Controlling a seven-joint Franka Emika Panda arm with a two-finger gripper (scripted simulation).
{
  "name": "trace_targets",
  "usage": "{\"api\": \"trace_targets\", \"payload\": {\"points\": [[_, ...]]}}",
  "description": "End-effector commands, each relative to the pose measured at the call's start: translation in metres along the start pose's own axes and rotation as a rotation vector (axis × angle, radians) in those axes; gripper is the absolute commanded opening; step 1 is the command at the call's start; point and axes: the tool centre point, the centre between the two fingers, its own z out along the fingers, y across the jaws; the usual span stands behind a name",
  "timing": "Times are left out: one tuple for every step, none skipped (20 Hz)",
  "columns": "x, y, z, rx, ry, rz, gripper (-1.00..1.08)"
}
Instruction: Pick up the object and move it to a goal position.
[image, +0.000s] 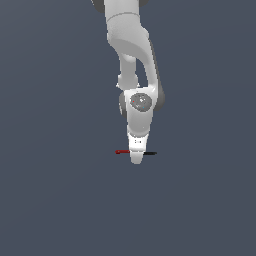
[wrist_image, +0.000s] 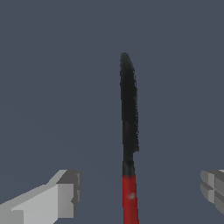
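Exterior view is showing the white arm (image: 131, 60) reaching down from the top of the frame, with the gripper (image: 136, 159) pointing downward over a plain dark grey surface (image: 50, 200). The knife (image: 121, 151) is lying level across the gripper's lower end, its red end projecting toward the exterior view's left and its black end toward the exterior view's right, the middle being hidden behind the white gripper body. Wrist view is showing the same knife (wrist_image: 129, 131) running lengthwise between the two fingers (wrist_image: 65, 194), which are standing well apart, one on either side, with clear grey gaps separating each pad from the knife. Neither finger is touching it. Whether the knife is resting on the surface cannot be determined from either view.
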Motion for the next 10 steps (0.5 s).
{"api": "trace_targets", "payload": {"points": [[0.0007, -0.0003, 0.0012, 0.000, 0.001, -0.019, 1.00], [0.0008, -0.0003, 0.0014, 0.000, 0.001, -0.023, 1.00], [0.0009, -0.0004, 0.0016, 0.000, 0.002, -0.025, 1.00], [0.0009, -0.0004, 0.0016, 0.000, 0.002, -0.026, 1.00], [0.0008, -0.0004, 0.0014, 0.000, 0.001, -0.021, 1.00], [0.0007, -0.0004, 0.0017, 0.000, 0.001, -0.021, 1.00], [0.0007, -0.0004, 0.0027, 0.000, 0.001, -0.021, 1.00], [0.0006, -0.0004, 0.0044, 0.000, 0.001, -0.021, 1.00], [0.0008, -0.0006, 0.0067, 0.000, 0.001, -0.022, 1.00], [0.0006, -0.0006, 0.0097, 0.000, 0.001, -0.022, 1.00]]}}
